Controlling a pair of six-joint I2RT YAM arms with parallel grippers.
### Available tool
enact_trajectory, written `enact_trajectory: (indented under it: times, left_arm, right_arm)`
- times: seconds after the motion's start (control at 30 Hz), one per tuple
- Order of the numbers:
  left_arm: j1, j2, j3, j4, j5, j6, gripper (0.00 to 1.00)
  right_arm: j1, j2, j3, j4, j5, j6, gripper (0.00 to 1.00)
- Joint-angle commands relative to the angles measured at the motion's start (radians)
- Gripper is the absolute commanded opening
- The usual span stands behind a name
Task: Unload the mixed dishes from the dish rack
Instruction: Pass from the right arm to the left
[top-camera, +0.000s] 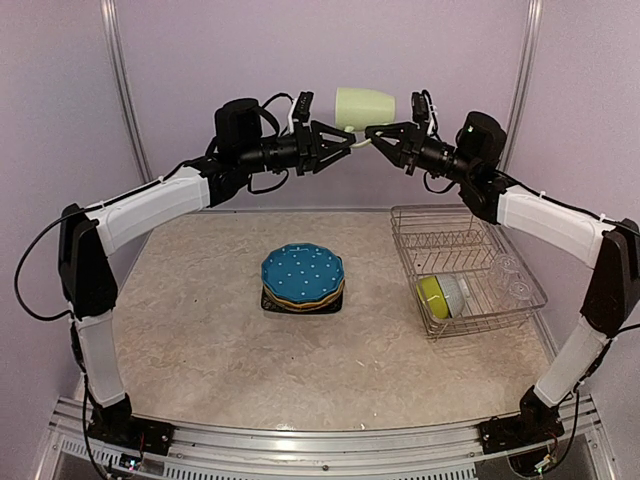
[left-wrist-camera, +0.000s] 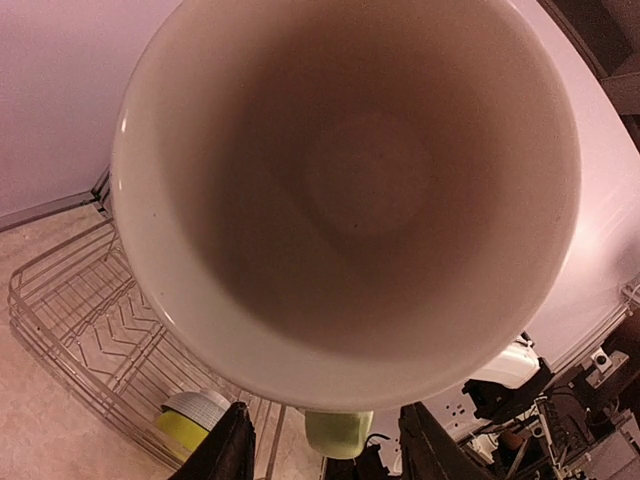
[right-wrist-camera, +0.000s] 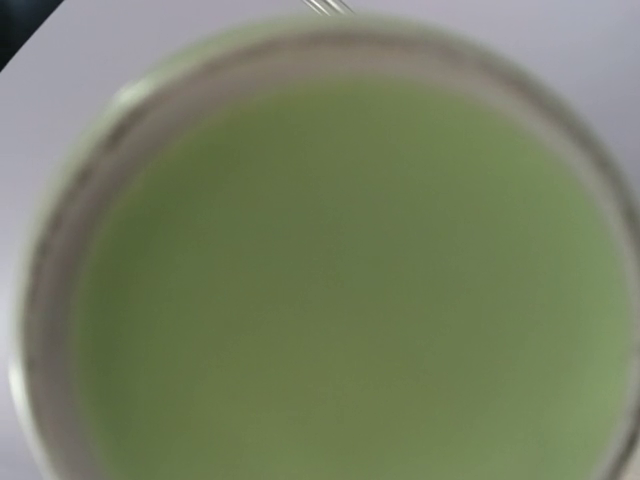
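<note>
The pale green mug (top-camera: 365, 108) is held high in the air on its side, between both raised arms. The left wrist view looks straight into its mouth (left-wrist-camera: 350, 190); the right wrist view is filled by its blurred green base (right-wrist-camera: 340, 270). My right gripper (top-camera: 373, 137) looks shut on the mug's handle (left-wrist-camera: 338, 432) from below; its fingers are hidden in its own view. My left gripper (top-camera: 347, 140) is open, with a finger (left-wrist-camera: 230, 448) on either side of the handle. The dish rack (top-camera: 470, 262) holds the nested lime and white bowls (top-camera: 441, 295) and two clear glasses (top-camera: 511, 280).
A stack of plates sits at the table's middle, the blue white-dotted plate (top-camera: 303, 270) on top, orange and black edges under it. The rack (left-wrist-camera: 70, 310) and bowls (left-wrist-camera: 190, 420) lie far below the mug. Purple walls close in the back and sides.
</note>
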Motion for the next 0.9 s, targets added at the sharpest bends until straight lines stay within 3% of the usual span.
enact_trajectory:
  times: [0.0, 0.5, 0.87]
  left_arm:
    - [0.02, 0.023, 0.015, 0.027, 0.035, -0.006, 0.45]
    - [0.043, 0.002, -0.011, 0.001, 0.111, -0.002, 0.34]
    - [0.048, -0.03, -0.066, -0.003, 0.133, -0.004, 0.16]
  right_arm:
    - [0.011, -0.001, 0.003, 0.125, -0.018, 0.013, 0.0]
    - [0.015, 0.052, 0.015, 0.185, -0.095, 0.099, 0.0]
    - [0.034, 0.1, 0.031, 0.264, -0.142, 0.174, 0.0]
